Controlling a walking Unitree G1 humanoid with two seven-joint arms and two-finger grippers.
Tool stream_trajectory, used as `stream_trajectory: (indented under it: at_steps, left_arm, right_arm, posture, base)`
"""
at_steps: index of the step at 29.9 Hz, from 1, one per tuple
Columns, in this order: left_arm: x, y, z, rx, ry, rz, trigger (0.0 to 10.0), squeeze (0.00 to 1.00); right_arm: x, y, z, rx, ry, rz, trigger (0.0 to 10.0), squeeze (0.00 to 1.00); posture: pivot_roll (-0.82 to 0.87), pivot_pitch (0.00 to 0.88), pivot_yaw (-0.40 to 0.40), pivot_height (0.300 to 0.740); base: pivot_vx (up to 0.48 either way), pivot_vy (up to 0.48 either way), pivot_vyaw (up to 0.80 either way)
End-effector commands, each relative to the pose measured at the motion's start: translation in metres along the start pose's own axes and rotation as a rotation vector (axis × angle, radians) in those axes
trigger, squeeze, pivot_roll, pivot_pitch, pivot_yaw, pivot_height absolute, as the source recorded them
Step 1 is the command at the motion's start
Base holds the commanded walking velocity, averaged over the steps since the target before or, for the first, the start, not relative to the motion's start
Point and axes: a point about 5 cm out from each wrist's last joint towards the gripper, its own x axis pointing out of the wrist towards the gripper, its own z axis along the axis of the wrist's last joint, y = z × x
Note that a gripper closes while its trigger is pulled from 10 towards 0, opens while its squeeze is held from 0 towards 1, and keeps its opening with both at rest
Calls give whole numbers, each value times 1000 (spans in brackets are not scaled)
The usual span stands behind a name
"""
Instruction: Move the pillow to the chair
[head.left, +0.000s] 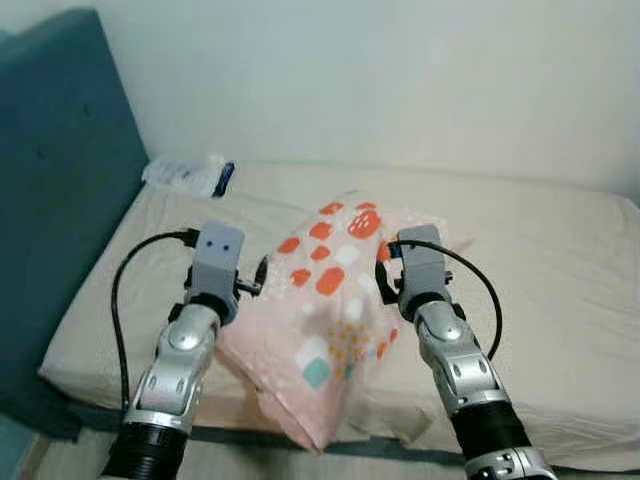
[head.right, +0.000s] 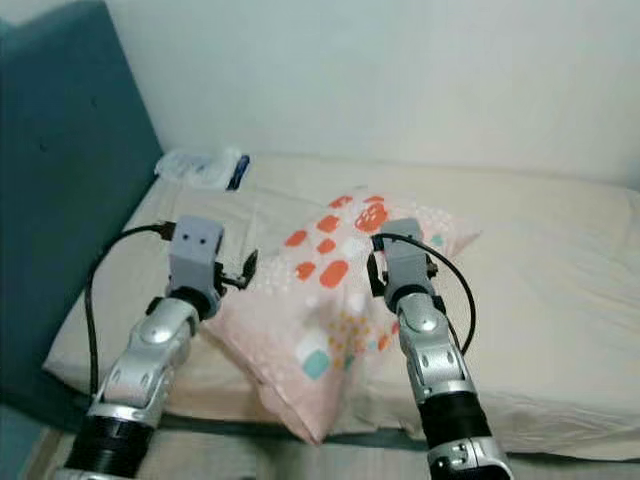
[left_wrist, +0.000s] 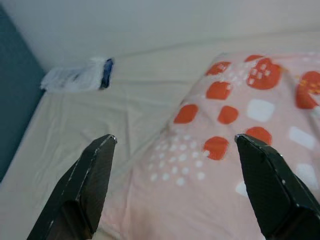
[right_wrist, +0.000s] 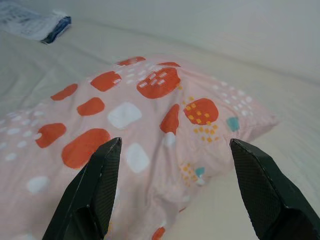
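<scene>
Far left: a teal headboard rising beside the bed, against a pale wall. Near the head of the bed, close to the wall, a white packet with a dark blue end, lying flat on the beige sheet.

Next, the left gripper, held over the left edge of the pillow. Fingers spread wide, one over the sheet, the other over the pink cover; nothing between them. The tips do not touch the fabric.

In the middle, the pillow: pink, with orange, white and teal patches, lying slantwise on the bed between the two arms, its near corner hanging past the mattress edge toward the floor, its far corner pointing to the wall.

To the right, the right gripper, set over the right side of the pillow. Fingers likewise wide apart, straddling the cover, gripping nothing.

Farther right, bare sheet running to the frame's edge.
</scene>
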Motion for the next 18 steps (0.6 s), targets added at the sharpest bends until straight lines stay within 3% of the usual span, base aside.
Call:
stream_trajectory:
  at_steps: [1,18]
  left_arm:
    - [0,-1,-3,1,21,-6,10000,0]
    - [0,1,-6,-34,38,9,10000,0]
  right_arm:
    - [-1,-4,0,21,1,-12,10000,0]
    - [0,-2,-1,42,21,2,10000,0]
  posture:
    - [-8,68,-8,740]
    - [-7,78,-9,740]
  base:
    - [0,0,0]
    - [0,0,0]
